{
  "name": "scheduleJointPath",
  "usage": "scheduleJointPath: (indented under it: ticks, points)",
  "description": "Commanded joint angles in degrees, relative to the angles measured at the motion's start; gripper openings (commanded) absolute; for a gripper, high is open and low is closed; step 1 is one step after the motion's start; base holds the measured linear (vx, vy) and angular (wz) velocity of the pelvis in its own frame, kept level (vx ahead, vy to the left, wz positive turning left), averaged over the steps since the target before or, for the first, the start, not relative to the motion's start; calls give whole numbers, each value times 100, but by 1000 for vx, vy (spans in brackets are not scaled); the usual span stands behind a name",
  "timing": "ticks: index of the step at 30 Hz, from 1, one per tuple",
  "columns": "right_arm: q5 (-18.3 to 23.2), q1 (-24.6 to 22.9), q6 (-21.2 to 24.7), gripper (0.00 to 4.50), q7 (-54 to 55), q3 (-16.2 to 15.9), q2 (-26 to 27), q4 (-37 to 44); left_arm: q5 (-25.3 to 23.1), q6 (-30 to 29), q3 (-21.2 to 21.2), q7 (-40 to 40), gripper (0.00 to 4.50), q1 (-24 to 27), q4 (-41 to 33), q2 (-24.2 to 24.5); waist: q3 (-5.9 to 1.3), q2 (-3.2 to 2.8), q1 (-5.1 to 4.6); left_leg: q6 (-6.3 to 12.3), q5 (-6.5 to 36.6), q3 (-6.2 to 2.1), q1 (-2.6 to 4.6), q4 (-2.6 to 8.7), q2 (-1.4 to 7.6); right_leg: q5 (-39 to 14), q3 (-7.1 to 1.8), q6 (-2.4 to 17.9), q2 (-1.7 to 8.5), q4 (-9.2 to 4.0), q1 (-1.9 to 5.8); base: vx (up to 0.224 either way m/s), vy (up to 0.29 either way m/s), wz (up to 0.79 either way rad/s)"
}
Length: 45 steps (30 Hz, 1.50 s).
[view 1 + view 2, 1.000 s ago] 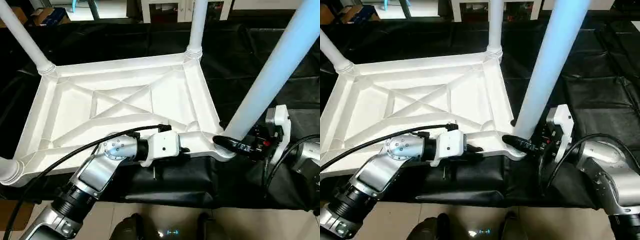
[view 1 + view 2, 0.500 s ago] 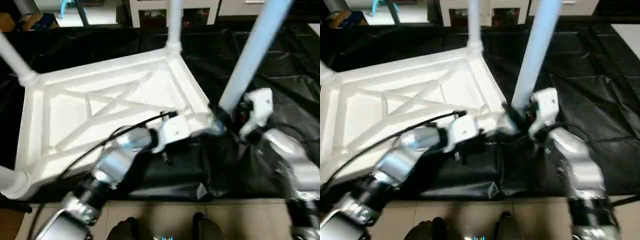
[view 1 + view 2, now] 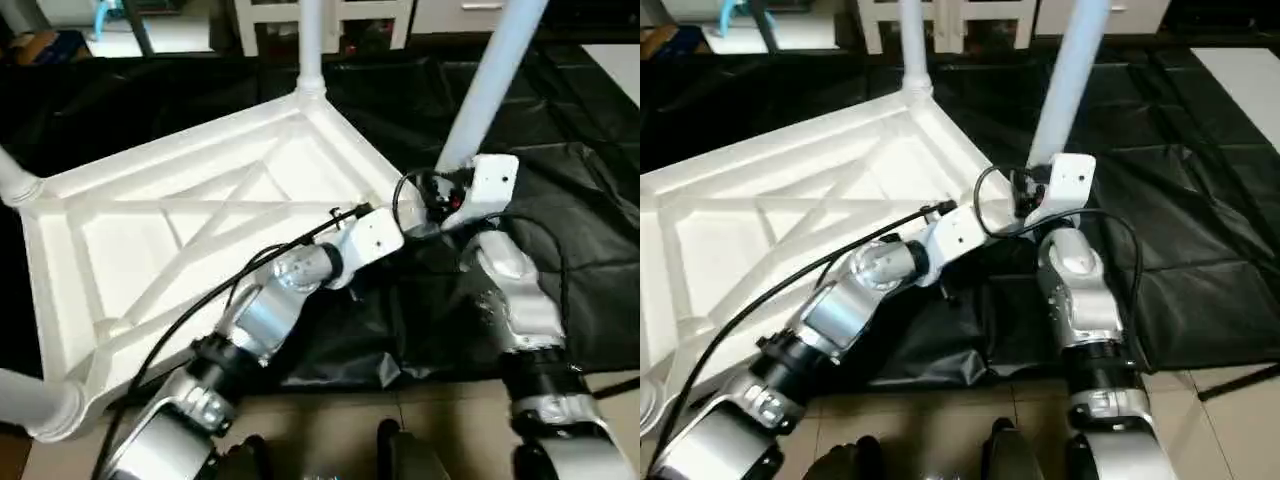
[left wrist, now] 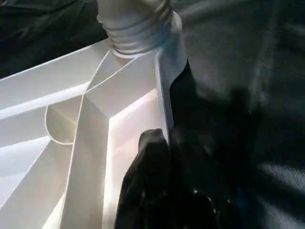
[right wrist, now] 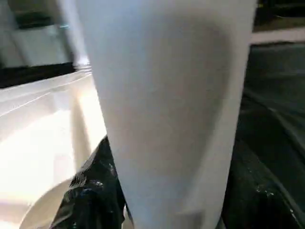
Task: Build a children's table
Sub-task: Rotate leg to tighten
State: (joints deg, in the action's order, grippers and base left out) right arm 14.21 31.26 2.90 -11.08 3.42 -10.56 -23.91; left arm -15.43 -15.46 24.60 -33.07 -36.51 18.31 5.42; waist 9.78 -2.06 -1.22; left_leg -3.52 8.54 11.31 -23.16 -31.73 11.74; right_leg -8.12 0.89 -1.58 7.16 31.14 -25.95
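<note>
A crinkled black sheet [image 3: 590, 250] covers the ground and serves as the landmark. Along its near edge runs a beige tiled floor [image 3: 1230, 420]. Beyond its far edge stands white furniture [image 3: 380, 18] with open compartments. Past its far left corner sit a cardboard box [image 3: 38, 45] and a light blue chair leg [image 3: 732, 12].

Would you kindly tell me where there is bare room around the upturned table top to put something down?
The black mat is bare on the robot's right, beyond the right arm. The ribbed underside of the table top is also bare toward its left. It is crowded at the near right corner, where the right gripper is at the leg and the left one is at the rim.
</note>
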Motion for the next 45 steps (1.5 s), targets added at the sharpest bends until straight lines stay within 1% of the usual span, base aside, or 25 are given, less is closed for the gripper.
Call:
scheduleJointPath:
  ticks: [1,2,3,4,5,8,10,12,13,14,15,17,19,20,23,25,28,31,32,35,38,41,43,44,45]
  points:
    - [191,-236,224,258,-442,-39,-129,-16,159,438,163,-407,0,172,-265,89,-377,51,60,252,2197,-4,84,426,-21,-1739,49,804,-94,-338,256,0,0,0]
    - [226,-259,249,273,-557,-70,-167,49,159,444,164,-419,0,179,-271,110,-379,53,58,292,2161,10,95,419,-17,-1661,44,874,-102,-333,254,0,0,0]
    - [293,-294,270,280,-730,-103,-217,155,163,454,163,-437,0,185,-277,128,-386,59,70,340,2088,35,105,404,-15,-1609,38,1009,-100,-325,253,0,0,0]
    - [325,-332,322,280,-836,-135,-279,266,168,456,157,-447,0,189,-285,142,-394,53,90,399,1995,48,113,391,-7,-1562,30,1076,-95,-316,248,0,0,0]
    - [336,-356,353,298,-902,-152,-316,333,171,457,152,-454,0,192,-289,151,-398,43,110,431,1800,50,101,387,-3,-1434,26,1135,-92,-293,267,0,0,0]
    - [443,-438,422,316,-1207,-154,-444,560,203,482,150,-496,0,194,-320,185,-416,35,146,528,1506,65,101,360,1,-1171,21,1215,-85,-267,284,0,0,0]
    - [550,-540,530,342,-1568,-120,-626,805,233,511,152,-547,0,207,-378,243,-435,28,185,637,1255,78,111,336,2,-883,16,1303,-93,-230,299,0,0,0]
    - [735,-671,671,359,-1960,-95,-806,1092,270,547,129,-648,0,250,-469,302,-451,21,193,742,1020,75,86,314,3,-570,18,1401,-90,-180,325,0,0,0]
    - [829,-781,734,364,-2275,-147,-964,1299,293,614,123,-724,0,279,-509,343,-457,-6,208,813,900,75,102,302,8,-384,20,1455,-93,-162,329,0,0,0]
    - [936,-906,854,374,-2608,-220,-1142,1523,335,653,121,-814,0,316,-567,382,-460,3,214,854,861,80,112,298,9,-290,20,1473,-106,-164,333,0,0,0]
    - [972,-1014,916,386,-2871,-299,-1312,1693,359,673,133,-889,0,344,-618,420,-470,15,242,952,728,76,106,284,10,-49,20,1525,-103,-138,369,0,0,0]
    - [850,-1196,973,398,-3115,-422,-1639,1910,412,726,172,-1023,0,413,-738,493,-458,6,293,1076,603,94,111,269,20,-9,10,1561,-89,-132,346,0,0,0]
    - [776,-1319,985,398,-3257,-437,-1853,2026,512,751,198,-1173,0,491,-875,552,-449,24,308,1054,675,97,109,276,21,-197,10,1562,-81,-146,356,0,0,0]
    - [742,-1393,972,398,-3332,-401,-1970,2093,601,807,231,-1321,0,559,-1000,624,-431,6,321,987,846,97,118,292,33,-533,6,1516,-66,-176,342,0,0,0]
    - [788,-1517,932,398,-3480,-275,-2138,2227,848,898,300,-1711,0,749,-1314,805,-412,-3,327,864,1066,88,124,320,39,-893,3,1436,-56,-211,329,0,0,0]
    - [933,-1689,1025,398,-3702,-186,-2346,2481,1053,928,318,-2040,0,941,-1604,953,-414,7,345,869,1079,86,139,324,54,-877,-8,1414,-57,-208,327,0,0,0]
    - [1136,-1853,1181,398,-3886,-84,-2524,2746,1262,968,294,-2324,0,1087,-1805,1102,-398,-18,346,857,1131,91,144,333,52,-958,-7,1371,-67,-212,312,0,0,0]
    - [1467,-2012,1408,398,-4157,67,-2647,2961,1408,981,237,-2525,0,1235,-1970,1286,-393,-17,334,827,1210,88,136,337,50,-1045,-8,1327,-62,-220,311,0,0,0]
    - [1512,-2035,1422,372,-4208,87,-2658,2981,1407,987,230,-2539,0,1249,-1975,1318,-398,-18,338,826,1193,84,131,337,52,-1040,-10,1309,-59,-215,311,0,0,0]
    - [1742,-2086,1543,364,-4359,141,-2638,3022,1369,1046,202,-2547,0,1255,-1934,1407,-397,-24,330,818,1201,88,139,332,48,-1072,-10,1306,-61,-219,300,0,0,0]
    - [1820,-2128,1630,320,-4420,105,-2638,3060,1311,1098,165,-2536,0,1228,-1851,1425,-416,-29,331,806,1099,86,140,321,45,-959,-9,1322,-64,-203,306,0,0,0]
    - [1861,-2167,1687,303,-4442,93,-2644,3103,1322,1089,147,-2540,0,1221,-1835,1440,-440,-27,339,867,916,86,131,304,42,-719,-7,1381,-63,-170,323,0,0,0]
    - [1865,-2186,1703,290,-4443,91,-2645,3122,1319,1088,142,-2539,0,1225,-1838,1451,-445,-28,339,882,894,89,135,298,40,-690,-6,1404,-65,-168,324,0,0,0]
    - [1876,-2207,1736,271,-4456,92,-2650,3141,1329,1087,141,-2538,0,1232,-1846,1467,-453,-26,343,898,867,90,131,292,38,-674,-6,1420,-61,-162,332,0,0,0]
    - [1878,-2211,1742,271,-4458,92,-2651,3144,1331,1087,141,-2538,0,1233,-1848,1470,-453,-26,343,898,867,90,131,292,38,-674,-6,1420,-61,-162,332,0,0,0]
